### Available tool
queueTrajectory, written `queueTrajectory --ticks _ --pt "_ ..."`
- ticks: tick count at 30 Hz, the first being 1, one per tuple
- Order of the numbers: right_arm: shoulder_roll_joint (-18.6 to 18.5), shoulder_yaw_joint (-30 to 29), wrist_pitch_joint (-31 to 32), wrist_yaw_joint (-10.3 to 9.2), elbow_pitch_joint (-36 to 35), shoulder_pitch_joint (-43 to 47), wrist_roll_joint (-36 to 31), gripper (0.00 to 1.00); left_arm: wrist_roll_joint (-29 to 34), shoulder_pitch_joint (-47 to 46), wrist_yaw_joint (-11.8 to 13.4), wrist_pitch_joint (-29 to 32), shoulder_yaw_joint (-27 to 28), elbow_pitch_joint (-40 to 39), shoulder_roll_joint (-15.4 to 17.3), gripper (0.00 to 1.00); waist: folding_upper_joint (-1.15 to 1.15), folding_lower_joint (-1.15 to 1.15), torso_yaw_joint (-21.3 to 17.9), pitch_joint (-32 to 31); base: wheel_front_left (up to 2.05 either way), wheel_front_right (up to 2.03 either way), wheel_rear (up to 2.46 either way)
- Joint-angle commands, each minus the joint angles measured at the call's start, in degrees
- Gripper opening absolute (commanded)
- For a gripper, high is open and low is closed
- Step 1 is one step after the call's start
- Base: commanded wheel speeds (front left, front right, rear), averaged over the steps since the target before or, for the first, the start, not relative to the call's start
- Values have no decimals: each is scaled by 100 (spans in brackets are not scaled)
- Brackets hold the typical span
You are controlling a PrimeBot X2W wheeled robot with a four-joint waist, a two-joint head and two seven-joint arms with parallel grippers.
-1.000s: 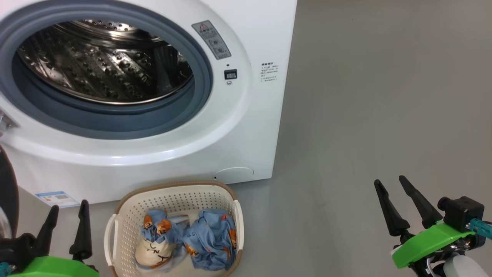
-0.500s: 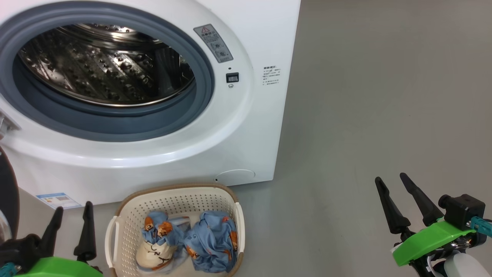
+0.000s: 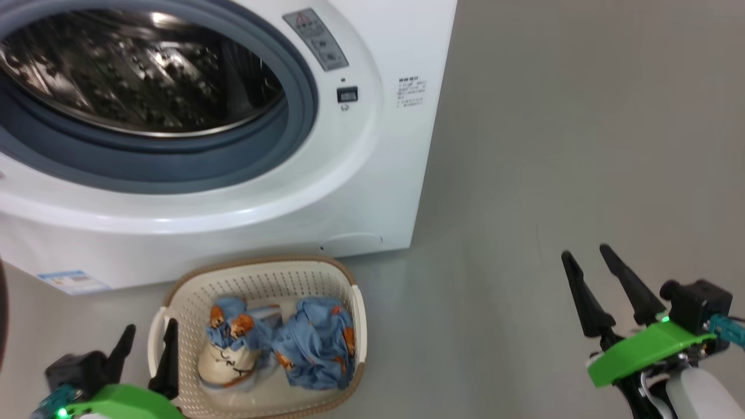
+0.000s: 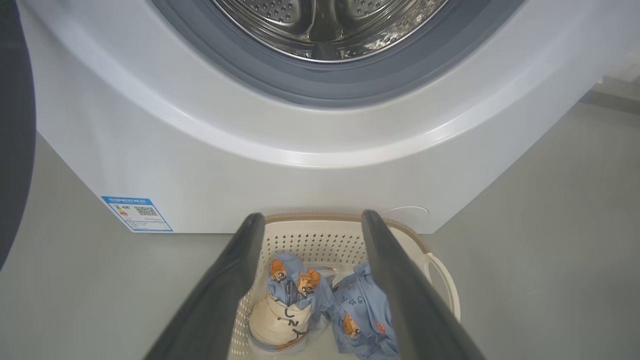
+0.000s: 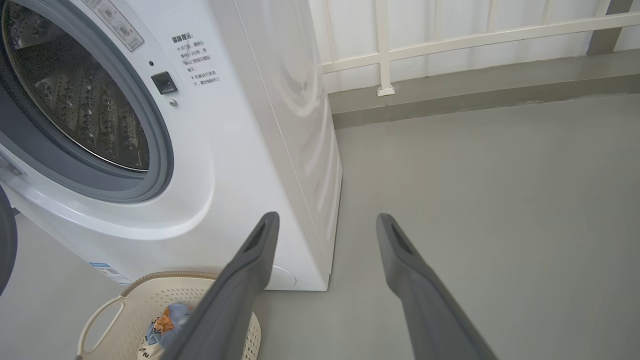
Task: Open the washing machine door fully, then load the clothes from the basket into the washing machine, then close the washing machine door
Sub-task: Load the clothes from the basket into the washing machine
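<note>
The white washing machine [image 3: 372, 174] stands open, its steel drum [image 3: 134, 75] ringed by the grey-blue gasket. A dark sliver of the washing machine door [image 4: 15, 125] shows at the left edge. On the floor in front sits the cream basket [image 3: 256, 285] holding the light-blue bear-print clothes [image 3: 317, 349], one with a cream lettered panel [image 3: 224, 364]. My left gripper [image 3: 151, 326] is open, empty, beside the basket's left rim; from the left wrist the clothes [image 4: 300, 290] lie between its fingers [image 4: 235, 280]. My right gripper [image 3: 585, 253] hangs open and empty over bare floor, far right of the basket.
Grey floor [image 3: 553, 145] stretches to the right of the machine. A blue label [image 4: 137, 213] marks the machine's lower front. Behind the machine, a white railing [image 5: 450, 35] and a low grey kerb [image 5: 475, 92] close off the space.
The head camera has tilted, shifting the whole picture up. My left gripper has moved right, from well left of the basket to its left rim. The right gripper has moved too.
</note>
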Motion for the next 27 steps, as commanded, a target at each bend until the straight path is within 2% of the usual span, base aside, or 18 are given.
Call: queueTrajectory --ticks 1,7,15,27 --pt "-41 107 -70 9 -174 -173 -58 100 -59 -322 -14 -37 63 98 124 100 0 0 -57 295 0 0 0" --pt "59 106 -70 9 -243 -426 -117 100 -214 -969 -14 -37 -521 991 158 100 0 0 -145 873 0 0 0" --pt "184 96 -70 9 -386 -869 -229 100 -674 -2113 -14 -37 -1468 2248 363 100 0 0 -289 1737 0 0 0" --pt "336 84 -70 9 -552 -1388 -355 100 -1361 -3396 -14 339 -2545 3408 651 100 0 0 -481 2699 0 0 0"
